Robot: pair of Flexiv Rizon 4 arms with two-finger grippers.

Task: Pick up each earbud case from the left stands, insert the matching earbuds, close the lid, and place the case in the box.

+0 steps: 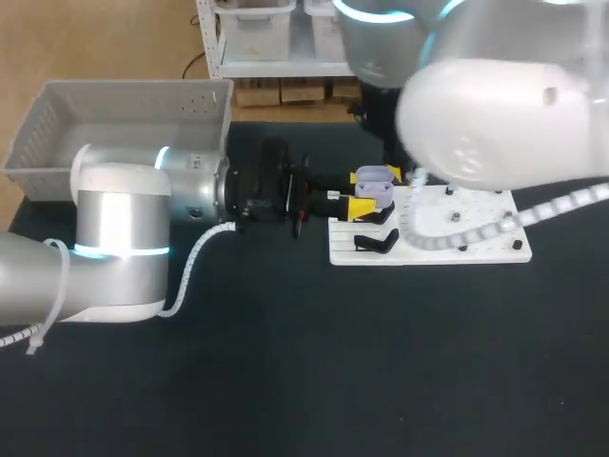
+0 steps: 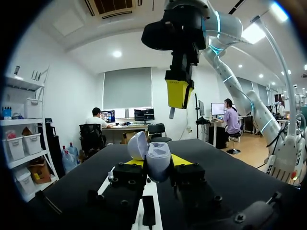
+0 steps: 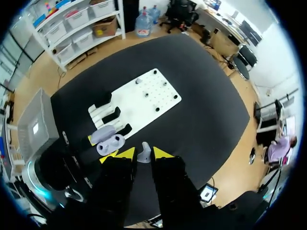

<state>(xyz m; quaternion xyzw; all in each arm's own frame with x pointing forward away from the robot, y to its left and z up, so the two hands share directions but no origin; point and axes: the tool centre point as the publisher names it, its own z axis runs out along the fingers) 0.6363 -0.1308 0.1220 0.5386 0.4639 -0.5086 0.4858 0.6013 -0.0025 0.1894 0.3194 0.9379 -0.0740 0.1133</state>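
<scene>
Gripping one open case (image 2: 154,160) is the left hand (image 2: 157,165); the right hand (image 3: 143,156) pinches one earbud (image 3: 144,153).

The case (image 1: 373,178) is lavender, the board (image 1: 440,252) white (stands (image 1: 374,244) black).

Head view: the box (image 1: 124,105) sits in the upper left of the frame, and the board (image 1: 476,243) lies right of centre on the table (image 1: 285,381). At the board's left edge, the left gripper (image 1: 373,192) is clamped on the earbud case (image 1: 376,177). A stand (image 1: 376,243) is on the board, just below it in the frame. The right gripper (image 3: 140,155) hangs above the case with an earbud (image 3: 144,153) pinched between its fingers.
</scene>
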